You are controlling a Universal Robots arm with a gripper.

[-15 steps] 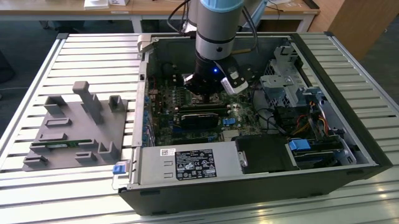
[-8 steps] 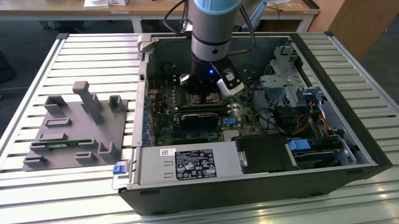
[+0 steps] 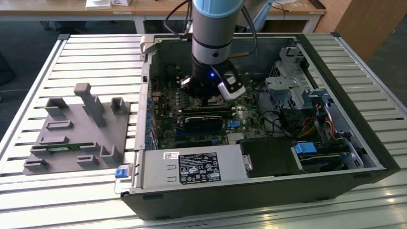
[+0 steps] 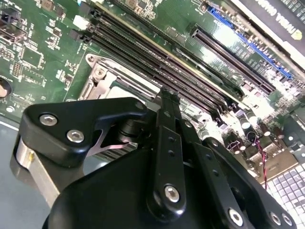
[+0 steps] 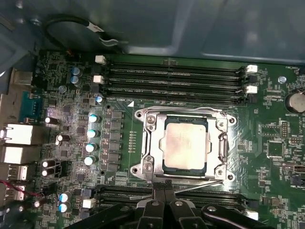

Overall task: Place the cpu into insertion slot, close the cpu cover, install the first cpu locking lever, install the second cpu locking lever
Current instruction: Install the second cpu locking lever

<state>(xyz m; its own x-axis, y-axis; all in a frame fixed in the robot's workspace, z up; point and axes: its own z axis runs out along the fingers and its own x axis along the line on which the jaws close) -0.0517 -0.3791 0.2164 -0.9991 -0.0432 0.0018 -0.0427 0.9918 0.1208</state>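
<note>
Black fingers over silver cpu cover, green motherboard

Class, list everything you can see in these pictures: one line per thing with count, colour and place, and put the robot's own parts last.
computer case: one, black, open on the slatted table
circuit board: one, green, inside the case
cpu: one, silver-grey, seated in the socket
cpu cover: one, silver, down around the cpu
memory slots: several, black, beside the socket
fixture tray: one, grey, at the exterior view's left
gripper: one, black, at the socket's edge
</note>
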